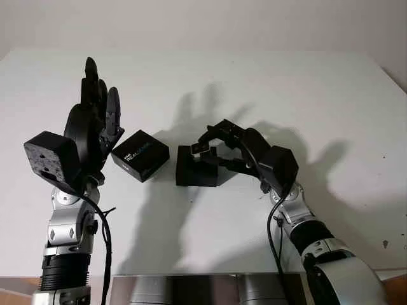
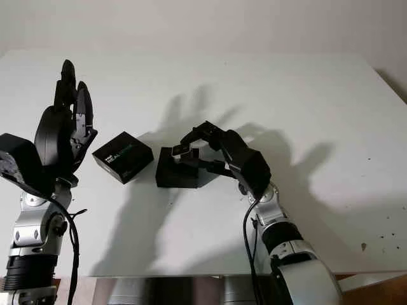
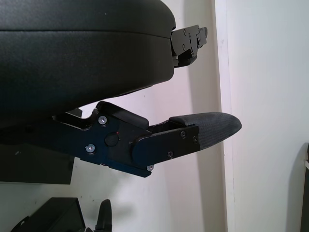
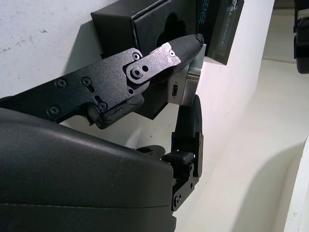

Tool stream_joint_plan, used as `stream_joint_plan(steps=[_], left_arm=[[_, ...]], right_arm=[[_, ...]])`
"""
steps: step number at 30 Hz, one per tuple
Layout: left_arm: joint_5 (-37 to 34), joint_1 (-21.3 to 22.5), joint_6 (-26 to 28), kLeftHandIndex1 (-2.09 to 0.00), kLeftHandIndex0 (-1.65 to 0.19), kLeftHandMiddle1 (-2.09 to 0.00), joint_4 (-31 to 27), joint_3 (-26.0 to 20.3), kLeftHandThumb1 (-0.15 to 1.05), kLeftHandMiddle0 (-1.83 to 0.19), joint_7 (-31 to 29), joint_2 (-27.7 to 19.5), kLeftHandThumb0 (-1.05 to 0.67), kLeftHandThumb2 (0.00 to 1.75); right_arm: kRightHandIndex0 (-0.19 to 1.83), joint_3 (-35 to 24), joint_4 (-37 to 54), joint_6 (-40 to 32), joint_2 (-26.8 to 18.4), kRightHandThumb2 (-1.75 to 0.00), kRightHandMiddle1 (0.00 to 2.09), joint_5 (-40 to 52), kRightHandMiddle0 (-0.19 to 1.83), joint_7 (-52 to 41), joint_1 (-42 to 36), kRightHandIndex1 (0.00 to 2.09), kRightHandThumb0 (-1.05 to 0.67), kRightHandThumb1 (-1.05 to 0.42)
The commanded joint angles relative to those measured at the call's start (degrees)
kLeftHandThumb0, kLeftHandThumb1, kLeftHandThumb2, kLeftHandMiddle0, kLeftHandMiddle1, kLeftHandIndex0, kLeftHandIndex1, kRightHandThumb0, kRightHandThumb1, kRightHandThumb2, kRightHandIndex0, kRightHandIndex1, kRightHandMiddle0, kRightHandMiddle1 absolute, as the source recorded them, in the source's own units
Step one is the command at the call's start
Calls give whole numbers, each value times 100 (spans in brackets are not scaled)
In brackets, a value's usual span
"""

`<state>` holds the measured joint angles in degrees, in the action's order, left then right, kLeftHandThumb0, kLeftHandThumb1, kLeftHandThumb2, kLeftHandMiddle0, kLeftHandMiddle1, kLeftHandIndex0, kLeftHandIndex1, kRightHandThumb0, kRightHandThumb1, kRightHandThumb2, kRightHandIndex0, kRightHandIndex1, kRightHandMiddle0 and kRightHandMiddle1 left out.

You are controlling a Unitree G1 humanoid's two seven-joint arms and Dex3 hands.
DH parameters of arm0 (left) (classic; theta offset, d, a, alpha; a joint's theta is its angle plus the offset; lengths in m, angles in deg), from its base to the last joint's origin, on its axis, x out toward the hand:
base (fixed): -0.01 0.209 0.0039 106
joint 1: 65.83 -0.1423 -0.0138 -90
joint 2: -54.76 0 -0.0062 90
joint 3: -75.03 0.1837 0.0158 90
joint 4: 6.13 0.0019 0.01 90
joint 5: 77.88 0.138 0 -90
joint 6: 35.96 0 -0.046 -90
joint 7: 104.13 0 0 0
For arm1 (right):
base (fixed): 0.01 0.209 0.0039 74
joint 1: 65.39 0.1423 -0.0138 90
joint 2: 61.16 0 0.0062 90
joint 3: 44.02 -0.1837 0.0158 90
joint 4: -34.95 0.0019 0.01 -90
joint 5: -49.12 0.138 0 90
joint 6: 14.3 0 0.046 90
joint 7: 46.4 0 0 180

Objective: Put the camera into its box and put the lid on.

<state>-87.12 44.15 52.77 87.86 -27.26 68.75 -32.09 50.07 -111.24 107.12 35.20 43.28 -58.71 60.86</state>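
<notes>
Silver camera [image 1: 202, 149] pinched in right hand [image 1: 219, 146], held just above open black box [image 1: 196, 170] at table centre. Box base upright, dark cut-out insert showing inside. Black lid [image 1: 140, 154] with printed lettering lying flat just left of box, turned at an angle, apart from it.

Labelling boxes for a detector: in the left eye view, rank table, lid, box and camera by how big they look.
1. Table
2. Lid and box: look about alike, not ranked.
3. Camera, held over the box by the right hand, partly hidden by fingers.
</notes>
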Motion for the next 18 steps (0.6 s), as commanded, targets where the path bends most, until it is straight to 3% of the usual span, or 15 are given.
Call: stream_joint_plan(steps=[1,18], left_arm=[[3,-16,-17,0,19,0,-79,-13,105,19,2,-32,-71,62],[4,-31,-24,0,19,0,-101,-3,105,19,-22,-45,-70,63]], right_arm=[[38,2,189,-30,50,-5,145,41,41,-70,-101,7,-51,-93],[33,292,742,-186,-51,-6,143,-555,40,236,-333,4,-51,-93]])
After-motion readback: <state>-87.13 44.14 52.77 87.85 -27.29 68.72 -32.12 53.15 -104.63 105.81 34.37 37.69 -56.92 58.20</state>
